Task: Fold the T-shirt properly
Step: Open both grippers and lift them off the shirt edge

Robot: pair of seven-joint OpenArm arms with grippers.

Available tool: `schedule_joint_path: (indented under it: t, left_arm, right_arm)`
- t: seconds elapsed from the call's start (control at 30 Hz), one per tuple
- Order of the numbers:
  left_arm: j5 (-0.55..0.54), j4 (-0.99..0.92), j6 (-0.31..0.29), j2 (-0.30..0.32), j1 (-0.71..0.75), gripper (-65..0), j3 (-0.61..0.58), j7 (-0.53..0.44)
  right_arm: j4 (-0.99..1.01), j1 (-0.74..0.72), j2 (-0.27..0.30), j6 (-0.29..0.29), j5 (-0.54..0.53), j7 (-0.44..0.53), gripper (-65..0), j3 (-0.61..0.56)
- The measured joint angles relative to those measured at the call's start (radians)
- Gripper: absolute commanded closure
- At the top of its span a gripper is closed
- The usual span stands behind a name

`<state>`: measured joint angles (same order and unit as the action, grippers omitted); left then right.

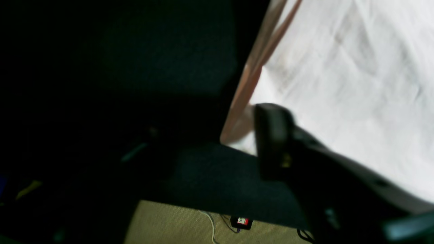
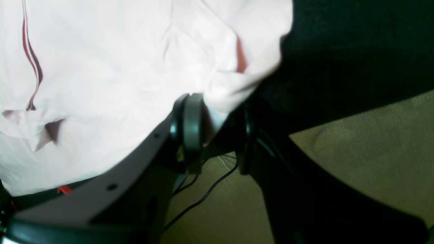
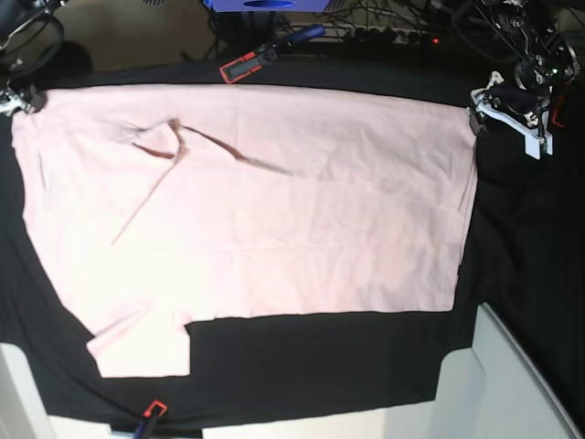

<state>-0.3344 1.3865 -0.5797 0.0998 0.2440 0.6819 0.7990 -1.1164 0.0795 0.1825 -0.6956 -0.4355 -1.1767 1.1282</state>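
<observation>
Pale pink cotton T-shirt point(image 3: 274, 210) lies flat, creased; black cloth point(image 3: 366, 366) beneath.

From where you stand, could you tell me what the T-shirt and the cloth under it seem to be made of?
The T-shirt looks like a thin, soft, matte knit, probably cotton: it lies limp, with fine creases and a folded ridge near the collar. The black table cloth looks like a coarser, dull woven fabric, perhaps felt-like; the left wrist view shows a faint grainy texture and no shine.
</observation>
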Motion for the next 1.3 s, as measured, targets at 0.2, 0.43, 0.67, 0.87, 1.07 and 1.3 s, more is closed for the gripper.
schedule_joint_path:
  t: [0.2,0.43,0.67,0.87,1.07,1.3]
  left_arm:
    - [0.002,-0.002,0.000,0.002,0.003,-39.1,0.126,-0.003]
    - [-0.003,0.003,0.000,0.005,0.020,-39.1,0.149,-0.002]
    - [0.000,0.036,0.000,0.019,0.022,-39.1,0.151,0.001]
    - [0.000,0.071,0.000,0.024,0.013,-39.1,0.146,-0.002]
    - [0.000,0.071,0.000,0.021,0.013,-39.1,0.146,0.001]
    - [-0.002,0.073,0.000,0.021,-0.042,-39.0,0.144,0.000]
  right_arm:
    - [0.000,0.027,0.006,0.000,-0.004,0.003,-15.8,0.000]
    - [0.000,0.032,0.010,0.000,-0.004,0.003,-15.2,0.058]
    - [0.000,0.041,0.082,0.000,0.010,0.010,-15.2,0.098]
    - [0.000,0.040,0.057,0.000,0.012,-0.055,-17.8,0.093]
    - [-0.009,0.029,0.076,0.000,0.002,-0.045,-39.5,0.024]
    - [-0.207,0.003,0.088,0.006,0.016,-0.050,-41.5,-0.128]
